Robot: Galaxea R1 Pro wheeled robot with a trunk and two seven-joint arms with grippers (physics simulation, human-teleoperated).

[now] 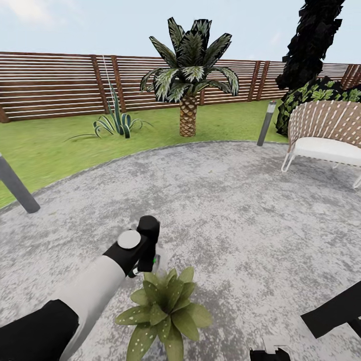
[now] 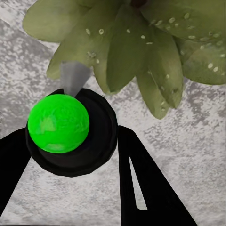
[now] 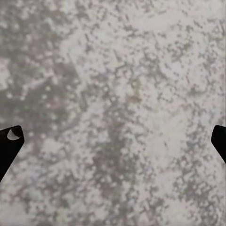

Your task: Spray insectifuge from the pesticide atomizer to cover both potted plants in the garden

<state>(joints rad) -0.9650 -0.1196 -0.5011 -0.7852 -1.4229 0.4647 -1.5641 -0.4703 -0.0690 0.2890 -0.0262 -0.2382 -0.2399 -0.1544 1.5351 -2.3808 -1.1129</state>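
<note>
Left gripper [image 2: 70, 155] pinching the pesticide atomizer [image 2: 70, 134], nozzle just beside the potted plant [image 1: 163, 311] on grey paving [image 1: 240, 210]. Right gripper [image 3: 113, 141] spread, unloaded. Risk: too close, so far leaves missed or brushed.

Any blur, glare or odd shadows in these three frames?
Head view: even daylight, no glare, dark tree near-black. Left wrist view: potted plant soft, close; atomizer sharp, top glowing green. Right wrist view: paving blurred, mottled, shadowless.

Potted plant [image 1: 163, 313] clipped by frame edge; pot perhaps under leaves.
</note>
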